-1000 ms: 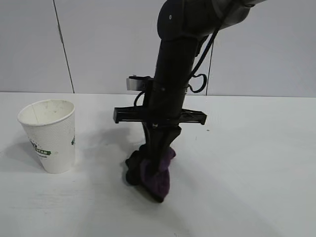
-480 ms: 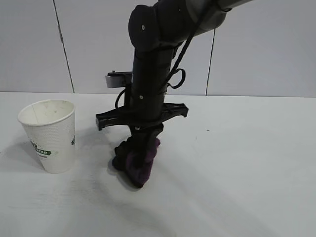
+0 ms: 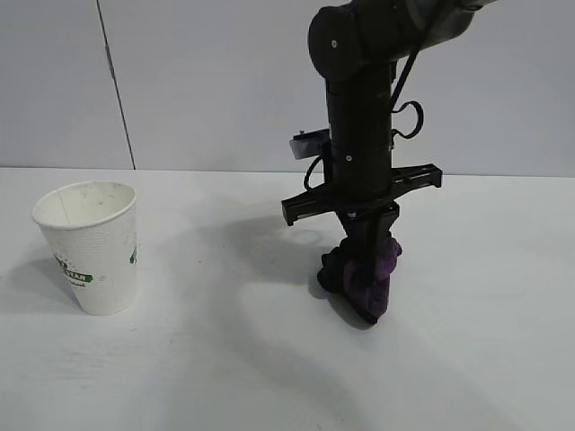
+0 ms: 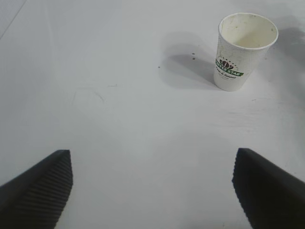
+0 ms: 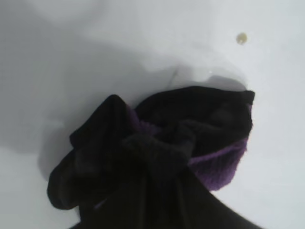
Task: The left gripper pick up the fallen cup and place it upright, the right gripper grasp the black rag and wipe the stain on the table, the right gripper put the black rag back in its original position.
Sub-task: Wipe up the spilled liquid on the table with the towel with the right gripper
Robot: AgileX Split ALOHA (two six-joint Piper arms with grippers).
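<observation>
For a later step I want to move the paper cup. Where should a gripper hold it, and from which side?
The cup stands upright on the table, mouth open upward. Probably best: come level from the open left gripper side and close across the middle of its wall. The wall tapers downward, so avoid gripping low.

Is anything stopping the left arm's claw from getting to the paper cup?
Probably not. In the left wrist view the left gripper is wide open and faces the upright cup across bare table. The right gripper, shut on the black rag, is off to the side.
</observation>
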